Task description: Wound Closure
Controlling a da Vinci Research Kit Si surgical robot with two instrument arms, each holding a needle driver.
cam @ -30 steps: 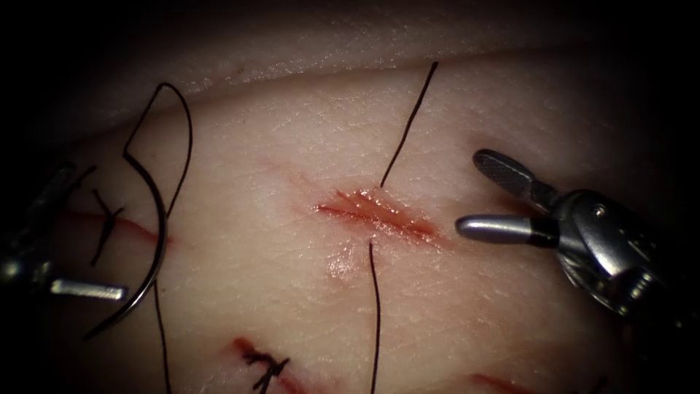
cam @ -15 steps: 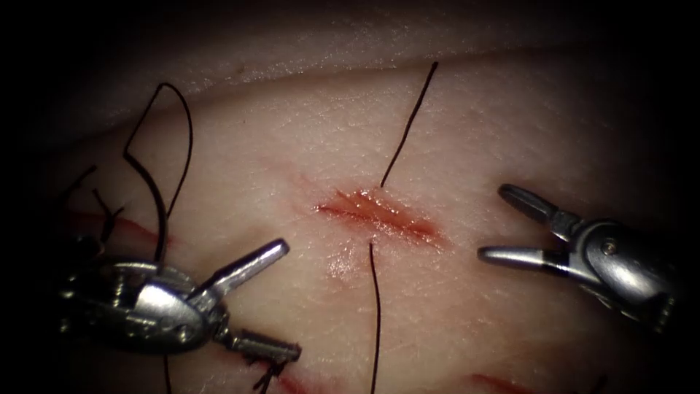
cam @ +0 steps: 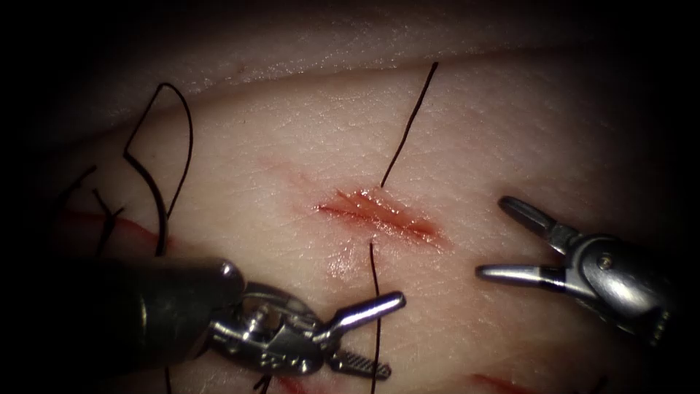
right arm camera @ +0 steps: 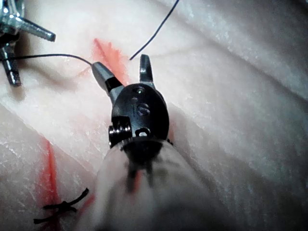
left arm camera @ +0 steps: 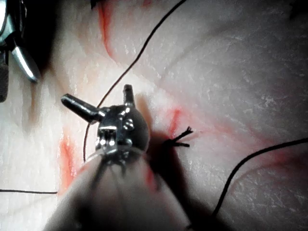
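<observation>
Left hand (cam: 368, 332) spread astride the thread (cam: 376, 306) below the cut (cam: 379, 215), holding nothing; right hand (cam: 490, 241) spread, empty, right of the cut; needle (cam: 153, 204) lying loose far left of the cut

Tissue (cam: 510, 131) pale pink-cream w/ fine skin lines. Cut (cam: 379, 215) red, glossy — clear, shiny wetness just below. Thread (cam: 375, 292) black. Left tool (cam: 372, 335) silver metal, one jaw face cross-hatched; shaft dark grey. Right tool (cam: 503, 241) silver — darker at hinge.

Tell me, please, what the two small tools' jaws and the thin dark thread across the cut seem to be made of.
The left tool's open jaws and the right tool's open jaws look like polished metal: silvery with bright glints. The thin dark thread looks like smooth, matte black suture strand; its exact fibre cannot be told.
</observation>
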